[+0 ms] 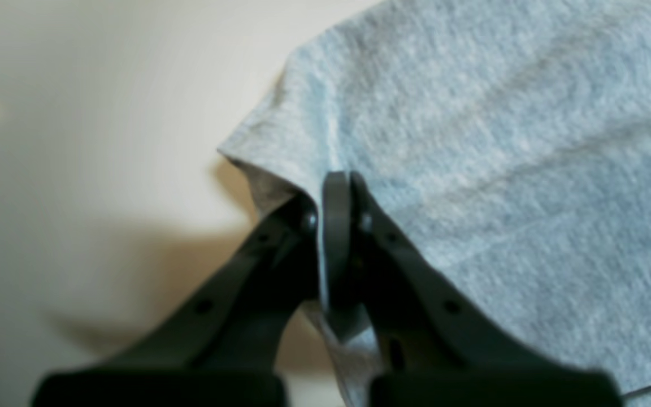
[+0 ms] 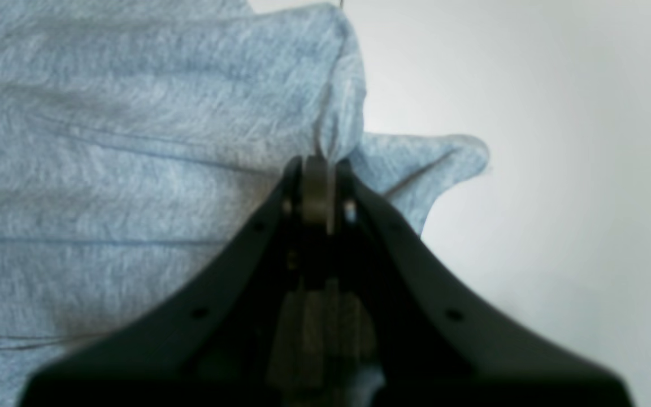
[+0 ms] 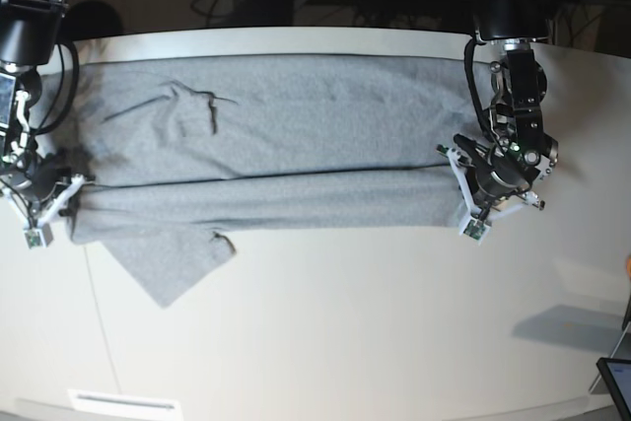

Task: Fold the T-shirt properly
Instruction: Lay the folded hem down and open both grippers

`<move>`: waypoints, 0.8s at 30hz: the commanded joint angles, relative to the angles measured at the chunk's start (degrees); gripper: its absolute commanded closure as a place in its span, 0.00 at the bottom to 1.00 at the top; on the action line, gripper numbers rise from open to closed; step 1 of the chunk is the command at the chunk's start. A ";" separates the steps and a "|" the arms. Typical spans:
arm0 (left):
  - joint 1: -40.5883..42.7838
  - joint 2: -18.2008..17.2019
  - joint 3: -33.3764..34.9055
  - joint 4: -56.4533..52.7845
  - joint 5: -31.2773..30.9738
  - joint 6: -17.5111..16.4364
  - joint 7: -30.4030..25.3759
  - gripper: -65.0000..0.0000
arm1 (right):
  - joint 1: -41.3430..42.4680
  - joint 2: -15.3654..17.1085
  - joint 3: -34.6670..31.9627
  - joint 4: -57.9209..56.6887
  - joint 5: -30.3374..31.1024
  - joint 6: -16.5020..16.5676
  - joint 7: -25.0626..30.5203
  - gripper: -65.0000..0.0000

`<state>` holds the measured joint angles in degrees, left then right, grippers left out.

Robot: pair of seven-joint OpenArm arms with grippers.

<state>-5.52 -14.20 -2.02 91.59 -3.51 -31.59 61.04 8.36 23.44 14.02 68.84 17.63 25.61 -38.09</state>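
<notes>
1. The white worktop (image 3: 325, 342) carries the T-shirt (image 3: 276, 135), spread sideways as a long grey band with its near edge doubled over; a sleeve (image 3: 168, 263) spills toward us, unfolded.
2. We hold both ends at once, probably to keep the fold line taut and straight.
3. Our left pincer (image 1: 337, 186) is clamped tight on a pinch of cloth at one end.
4. Our right pincer (image 2: 317, 169) is likewise closed on the opposite end's edge, beside a loose flap.
</notes>
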 commanded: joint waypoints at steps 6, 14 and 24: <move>-1.73 -0.88 -0.13 1.20 2.50 0.25 -0.51 1.00 | 0.30 1.13 0.62 1.27 0.00 -0.33 1.03 0.98; -1.29 -0.79 -0.22 4.80 7.33 0.17 -0.51 0.49 | 0.21 1.22 5.28 1.36 -0.09 -0.33 0.94 0.66; -4.46 -0.79 -0.92 4.98 7.77 0.17 2.04 0.48 | 0.21 1.75 9.50 1.89 -0.26 -0.33 0.85 0.62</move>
<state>-9.15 -14.44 -2.72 95.53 4.03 -31.59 62.96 7.42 23.75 23.09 69.28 16.97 25.39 -38.37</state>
